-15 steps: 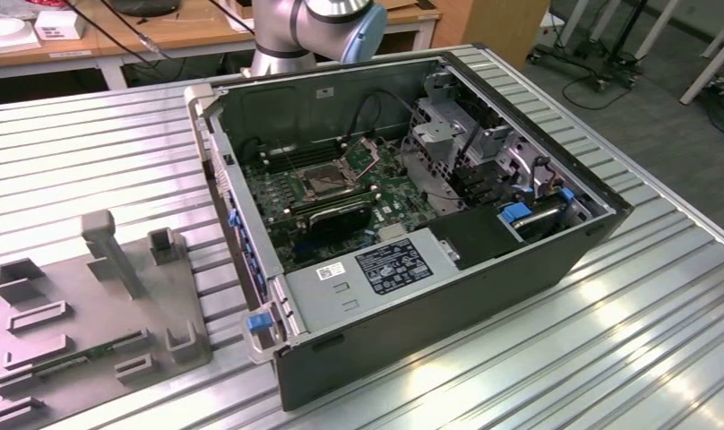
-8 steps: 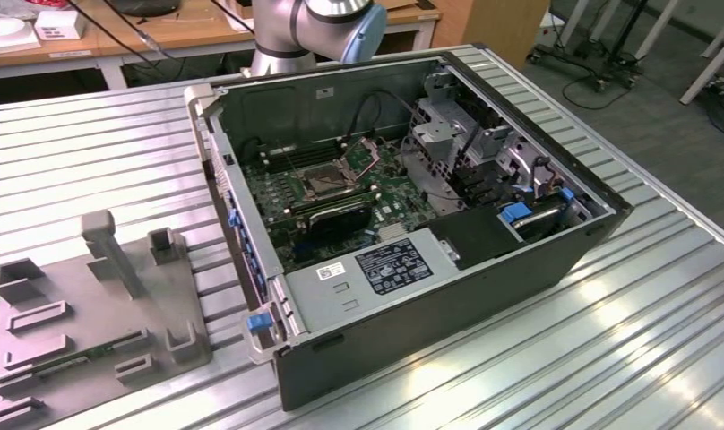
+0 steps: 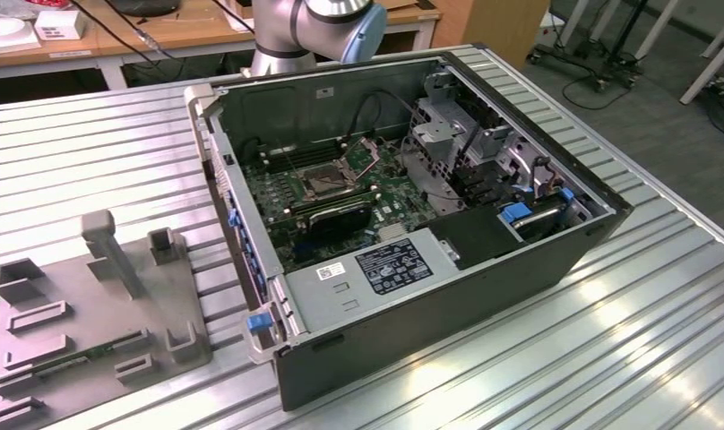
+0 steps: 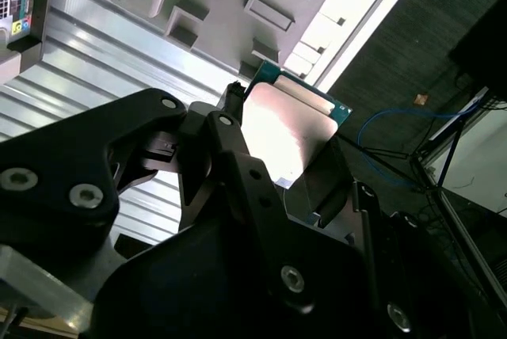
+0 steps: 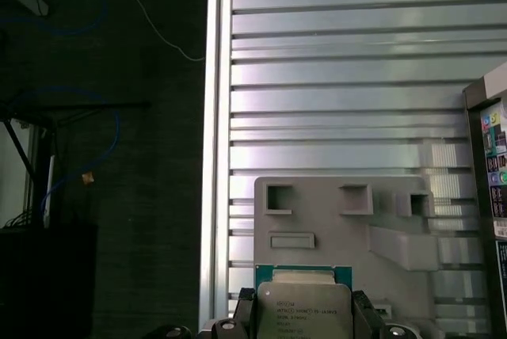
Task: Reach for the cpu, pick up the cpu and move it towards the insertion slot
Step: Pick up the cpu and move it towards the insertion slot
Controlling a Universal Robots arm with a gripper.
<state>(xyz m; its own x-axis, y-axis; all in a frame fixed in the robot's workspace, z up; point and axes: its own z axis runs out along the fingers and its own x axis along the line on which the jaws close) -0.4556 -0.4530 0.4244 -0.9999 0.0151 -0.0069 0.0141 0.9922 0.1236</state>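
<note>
Now | jaws gripping cpu (image 5: 305, 309) | held between them by opposite edges

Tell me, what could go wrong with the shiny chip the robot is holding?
1. The hand pinches the cpu by just two edges, with the grey fixture and ribbed table below; a slip could drop it.
2. The insertion slot sits down inside the computer case, near black cables and a metal cage, so the arm might bump something going in.
</note>
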